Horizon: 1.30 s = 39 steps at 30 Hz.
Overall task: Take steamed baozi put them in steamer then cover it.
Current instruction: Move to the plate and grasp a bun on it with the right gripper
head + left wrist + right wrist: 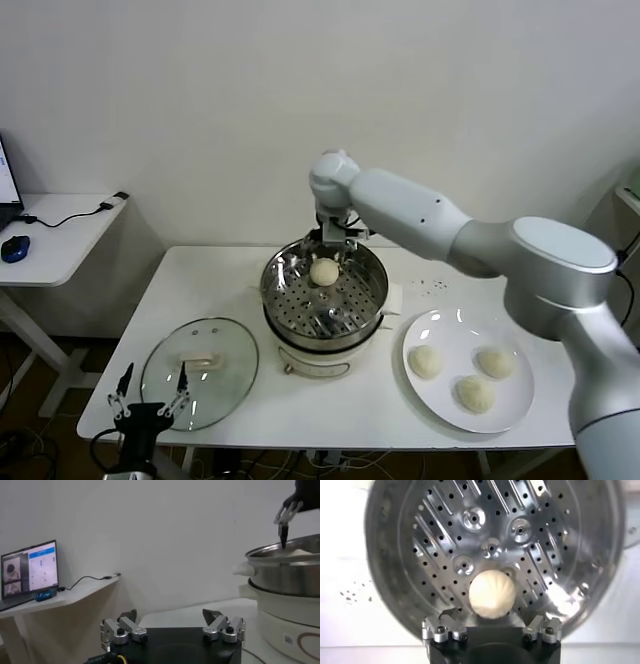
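The steamer stands mid-table, its perforated tray uncovered. One baozi lies on the tray at the far side; in the right wrist view this baozi sits between and just beyond my fingers without touching them. My right gripper hovers over it, open. Three more baozi rest on the white plate. The glass cover lies flat at the table's front left. My left gripper is parked open and empty beside the cover's near edge.
A white side table at the far left carries a blue mouse, a cable and a screen. The steamer's pot and white base rise to the right of my left gripper. The wall is close behind the table.
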### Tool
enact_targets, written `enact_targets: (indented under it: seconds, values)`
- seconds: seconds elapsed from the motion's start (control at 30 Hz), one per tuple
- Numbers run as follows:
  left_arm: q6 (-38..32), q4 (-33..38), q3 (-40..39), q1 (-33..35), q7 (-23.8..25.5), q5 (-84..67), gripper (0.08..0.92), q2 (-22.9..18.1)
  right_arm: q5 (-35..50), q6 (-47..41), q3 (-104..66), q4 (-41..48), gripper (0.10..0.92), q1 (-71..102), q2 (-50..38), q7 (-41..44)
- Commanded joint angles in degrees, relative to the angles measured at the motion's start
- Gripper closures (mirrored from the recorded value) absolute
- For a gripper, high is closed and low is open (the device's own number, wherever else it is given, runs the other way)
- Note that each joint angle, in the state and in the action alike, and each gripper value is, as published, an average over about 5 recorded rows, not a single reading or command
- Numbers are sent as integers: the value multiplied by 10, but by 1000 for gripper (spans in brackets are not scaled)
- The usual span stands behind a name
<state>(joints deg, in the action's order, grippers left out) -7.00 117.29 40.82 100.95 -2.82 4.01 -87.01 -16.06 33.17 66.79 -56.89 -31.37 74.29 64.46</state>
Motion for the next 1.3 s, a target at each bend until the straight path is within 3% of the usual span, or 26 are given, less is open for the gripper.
enact_targets:
  seconds: [0.03,0.2,0.33,0.5,0.87,1.3]
  values:
    - [1,11,-7,1,0,2,177,0,406,-392,203,-212,203,-186,-241,-72]
    - [1,14,-11,3,0,4,177,-1,468,-512,212,-261,203,-174,-333,-67]
    - [0,16,-12,7,0,4,177,-2,507,-560,211,-297,203,-133,-395,-74]
    - [-2,15,-10,13,-1,4,177,-1,491,-584,173,-318,203,-39,-439,-79]
    - [-6,16,-7,24,-2,3,177,-3,364,-565,81,-264,203,147,-413,-68]
    - [-12,8,-3,30,-4,1,177,-4,323,-556,14,-204,203,238,-358,-92]
